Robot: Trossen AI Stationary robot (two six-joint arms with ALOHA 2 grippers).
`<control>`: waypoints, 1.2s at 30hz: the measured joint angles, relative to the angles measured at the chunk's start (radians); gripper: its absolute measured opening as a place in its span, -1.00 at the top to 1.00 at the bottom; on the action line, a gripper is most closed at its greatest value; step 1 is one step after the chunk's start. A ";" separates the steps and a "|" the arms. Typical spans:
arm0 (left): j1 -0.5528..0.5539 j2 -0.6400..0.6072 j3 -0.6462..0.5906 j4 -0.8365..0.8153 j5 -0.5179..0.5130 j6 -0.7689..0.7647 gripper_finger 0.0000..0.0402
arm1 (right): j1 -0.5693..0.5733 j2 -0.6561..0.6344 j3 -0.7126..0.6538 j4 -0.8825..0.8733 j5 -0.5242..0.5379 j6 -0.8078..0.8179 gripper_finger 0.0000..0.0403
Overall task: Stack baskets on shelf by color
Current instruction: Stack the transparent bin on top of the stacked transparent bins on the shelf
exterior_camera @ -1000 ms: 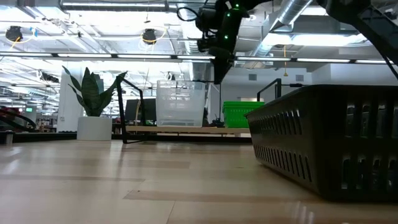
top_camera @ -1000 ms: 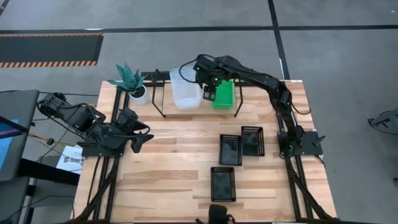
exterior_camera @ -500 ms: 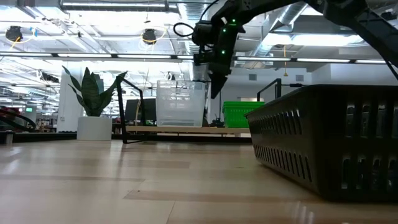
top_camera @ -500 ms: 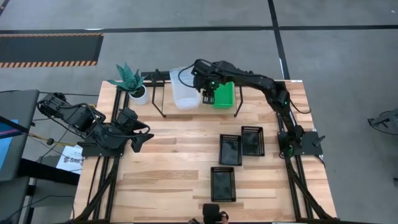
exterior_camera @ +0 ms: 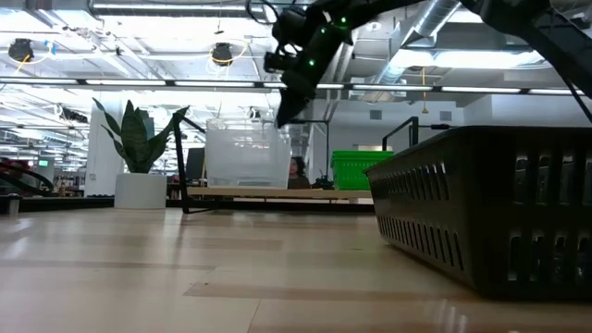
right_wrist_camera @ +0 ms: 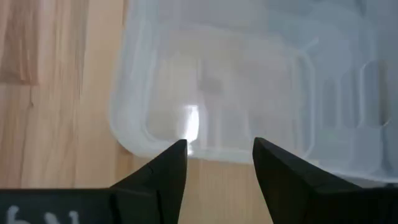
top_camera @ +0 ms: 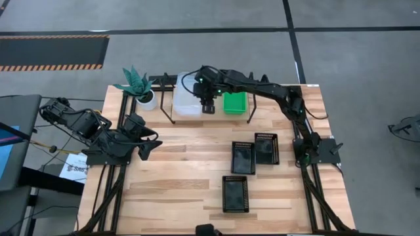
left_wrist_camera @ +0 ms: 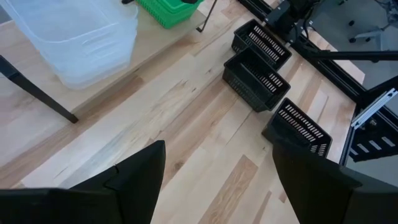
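Observation:
A stack of clear baskets [top_camera: 186,97] stands on the shelf [exterior_camera: 277,192], with a green stack [top_camera: 234,103] to its right. Three black baskets [top_camera: 242,157] [top_camera: 266,148] [top_camera: 235,193] lie on the table. My right gripper [top_camera: 207,105] is open and points down at the clear stack's right side [right_wrist_camera: 214,148]. In the low view it hangs over the stack's upper right corner [exterior_camera: 285,109]. My left gripper [top_camera: 147,145] waits open near the table's left edge [left_wrist_camera: 214,180]. My right gripper meets the clear stack at the top rim of its right wall [right_wrist_camera: 214,154], close to a corner. It comes from above, pointing down. Both open fingertips [right_wrist_camera: 177,152] stand along that rim. The stack stays upright with its bottom on the shelf plank.
A potted plant [top_camera: 136,85] stands off the shelf's left end. Bare plank [left_wrist_camera: 155,59] shows between the clear and green stacks. One black basket fills the right of the low view [exterior_camera: 490,213]. Open tabletop [top_camera: 184,164] lies left of the black baskets.
My right gripper moved from above the green stack toward the table's left and reached the clear stack's right side. The clear stack slid left along the shelf, away from the green stack, and stayed upright.

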 joint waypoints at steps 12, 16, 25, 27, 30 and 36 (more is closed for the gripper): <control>0.000 0.000 0.000 -0.003 0.002 0.006 -0.41 | -0.082 0.000 0.034 -0.073 0.154 0.076 0.05; 0.000 0.000 0.000 -0.014 0.002 0.008 -0.41 | -0.105 0.003 -0.013 -0.020 0.101 0.082 0.11; 0.000 0.000 0.000 -0.033 0.003 0.020 -0.41 | -0.123 0.068 -0.041 0.081 0.069 0.076 0.21; 0.000 0.000 0.000 -0.035 0.003 0.027 -0.41 | -0.123 0.088 -0.041 0.087 0.069 0.063 0.22; 0.000 0.000 0.000 -0.056 0.005 0.025 -0.41 | -0.120 0.105 -0.041 0.099 0.073 0.029 0.24; 0.000 0.000 0.000 -0.077 0.006 0.019 -0.41 | -0.123 0.098 -0.040 0.190 0.076 0.008 0.27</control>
